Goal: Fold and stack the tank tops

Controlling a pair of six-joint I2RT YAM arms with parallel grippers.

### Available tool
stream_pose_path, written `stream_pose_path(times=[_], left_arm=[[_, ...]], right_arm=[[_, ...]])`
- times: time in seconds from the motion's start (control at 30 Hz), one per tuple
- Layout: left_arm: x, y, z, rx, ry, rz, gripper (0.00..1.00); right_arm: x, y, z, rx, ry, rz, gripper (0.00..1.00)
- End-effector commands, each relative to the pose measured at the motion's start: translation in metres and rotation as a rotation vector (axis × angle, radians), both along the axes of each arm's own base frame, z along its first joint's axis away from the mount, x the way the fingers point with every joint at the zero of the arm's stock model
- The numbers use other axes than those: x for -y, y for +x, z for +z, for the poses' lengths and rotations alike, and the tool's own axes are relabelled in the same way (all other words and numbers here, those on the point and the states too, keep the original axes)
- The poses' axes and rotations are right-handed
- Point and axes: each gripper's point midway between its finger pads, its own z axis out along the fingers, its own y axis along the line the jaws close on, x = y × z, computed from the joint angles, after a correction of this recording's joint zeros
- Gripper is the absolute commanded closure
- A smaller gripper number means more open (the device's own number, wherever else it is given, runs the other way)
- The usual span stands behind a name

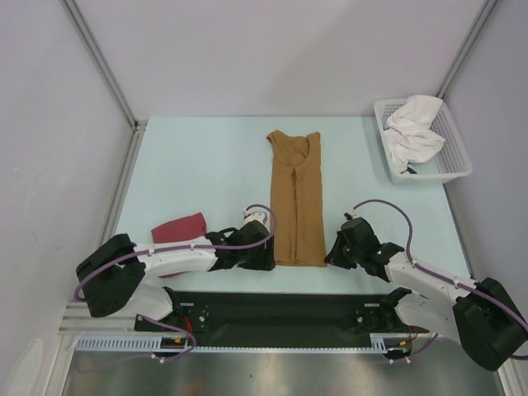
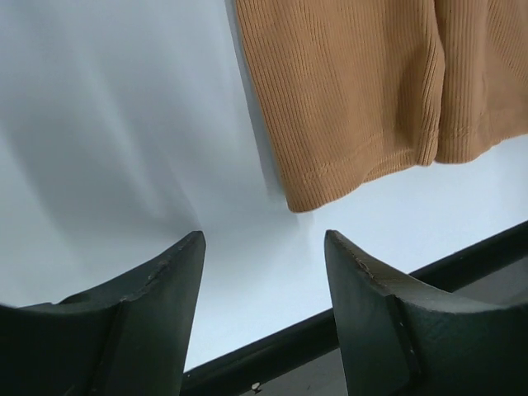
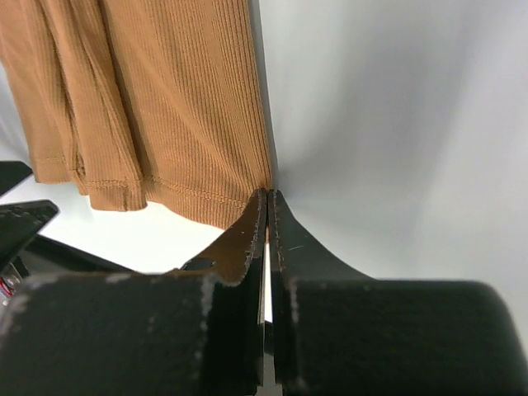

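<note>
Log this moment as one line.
tan ribbed tank top flat, centre; left gripper open beside hem; right gripper shut at hem corner; dark red tank top folded, left

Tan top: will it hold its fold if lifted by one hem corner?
Probably not: the tan top is thin ribbed knit lying flat, so it should drape and the fold may open. Likely light, being so thin. Its ribbing should keep it from slipping in the right gripper.

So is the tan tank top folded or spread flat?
Folded lengthwise: the tan tank top lies as a narrow strip, layers overlapping at the hem.
</note>
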Motion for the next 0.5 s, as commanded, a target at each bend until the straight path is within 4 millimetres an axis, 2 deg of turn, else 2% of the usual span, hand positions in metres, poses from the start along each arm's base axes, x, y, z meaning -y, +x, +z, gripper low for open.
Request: stream_pose_path(times=[0.0, 0.23, 0.47], left_arm=[[0.011, 0.016, 0.011, 0.036, -0.064, 0.044, 0.34], [0.029, 0.022, 0.02, 0.049, -0.117, 0.02, 0.31], [0.042, 0.025, 0.006, 0.017, -0.138, 0.032, 0.33]], right_arm=[[0.009, -0.013, -0.011, -0.041, -0.047, 0.003, 1.0], [0.01, -0.017, -0.013, -0.043, -0.058, 0.02, 1.0], [0.006, -0.02, -0.013, -0.041, -0.049, 0.044, 1.0]])
